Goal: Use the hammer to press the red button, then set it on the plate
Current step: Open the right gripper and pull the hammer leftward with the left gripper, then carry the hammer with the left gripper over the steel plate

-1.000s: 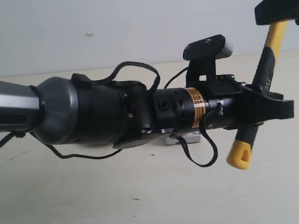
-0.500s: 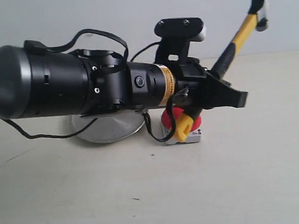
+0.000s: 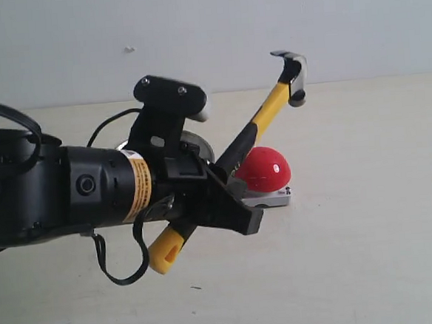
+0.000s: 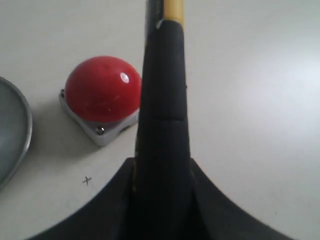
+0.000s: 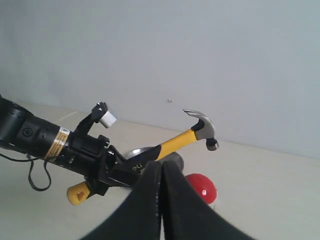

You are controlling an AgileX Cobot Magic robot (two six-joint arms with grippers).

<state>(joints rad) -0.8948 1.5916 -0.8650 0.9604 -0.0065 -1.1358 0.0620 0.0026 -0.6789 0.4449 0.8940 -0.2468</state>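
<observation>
My left gripper (image 3: 213, 199) is shut on the black grip of the hammer (image 3: 270, 110). The hammer slants up to the right, its silver-grey head (image 3: 292, 69) in the air above and slightly right of the red button (image 3: 265, 169), not touching it. Its yellow end (image 3: 166, 251) sticks out below the gripper. In the left wrist view the handle (image 4: 165, 100) runs past the red button (image 4: 102, 91), with the plate's rim (image 4: 26, 131) at the edge. The plate (image 3: 198, 144) is mostly hidden behind the left gripper. My right gripper (image 5: 161, 165) is shut, empty and raised, looking across at the hammer (image 5: 176, 142), button (image 5: 202, 188) and plate (image 5: 139, 151).
The button sits on its grey-white base (image 3: 272, 197) on a pale tabletop (image 3: 356, 256). A plain wall (image 3: 207, 29) stands behind. The left arm's black body and loose cable (image 3: 123, 268) fill the left of the exterior view.
My left arm has drawn back to the left with the hammer. The hammer head has come down from the upper right to above the button, which now shows fully.
</observation>
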